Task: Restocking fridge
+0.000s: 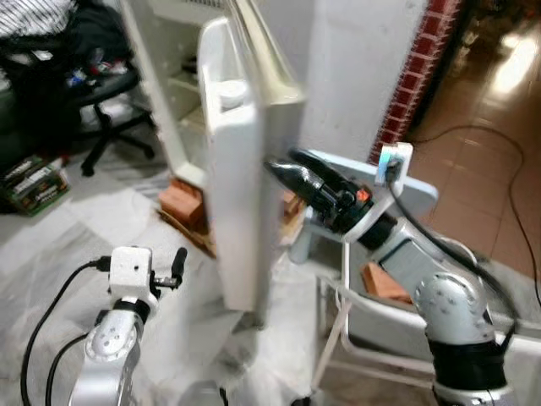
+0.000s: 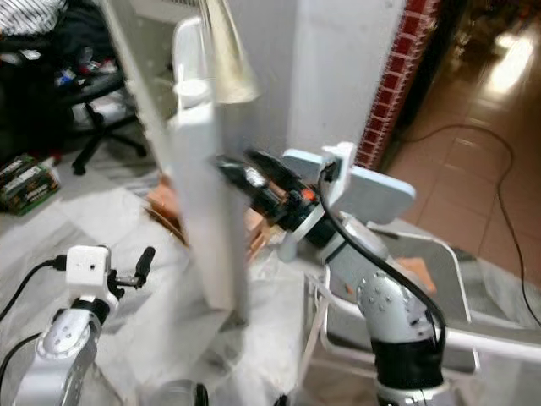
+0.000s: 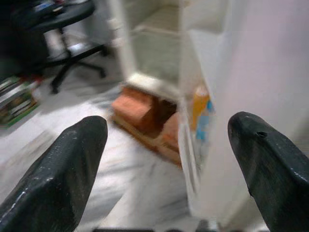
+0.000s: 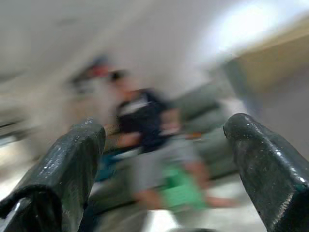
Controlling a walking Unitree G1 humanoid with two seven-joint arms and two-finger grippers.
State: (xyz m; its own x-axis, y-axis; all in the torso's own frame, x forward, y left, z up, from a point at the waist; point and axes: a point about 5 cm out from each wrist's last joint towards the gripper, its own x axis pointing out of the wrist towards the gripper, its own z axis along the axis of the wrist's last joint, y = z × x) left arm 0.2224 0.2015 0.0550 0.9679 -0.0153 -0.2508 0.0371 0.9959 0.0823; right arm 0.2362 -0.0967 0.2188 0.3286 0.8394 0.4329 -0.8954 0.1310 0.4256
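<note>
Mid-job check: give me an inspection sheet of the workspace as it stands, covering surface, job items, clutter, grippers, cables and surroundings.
Surface: floor of pale marble.
Job's things: white fridge open, raised on red bricks; its door swung out edge-on; an orange bottle in the door shelf.
Clutter: printed box on the floor; a brick on the white chair.
Grippers: right gripper open, at the door's edge; left gripper open, low and clear of the fridge.
Cables: black cable across the tiled floor.
Surroundings: office chair, brick pillar; a blurred person in the right wrist view.
</note>
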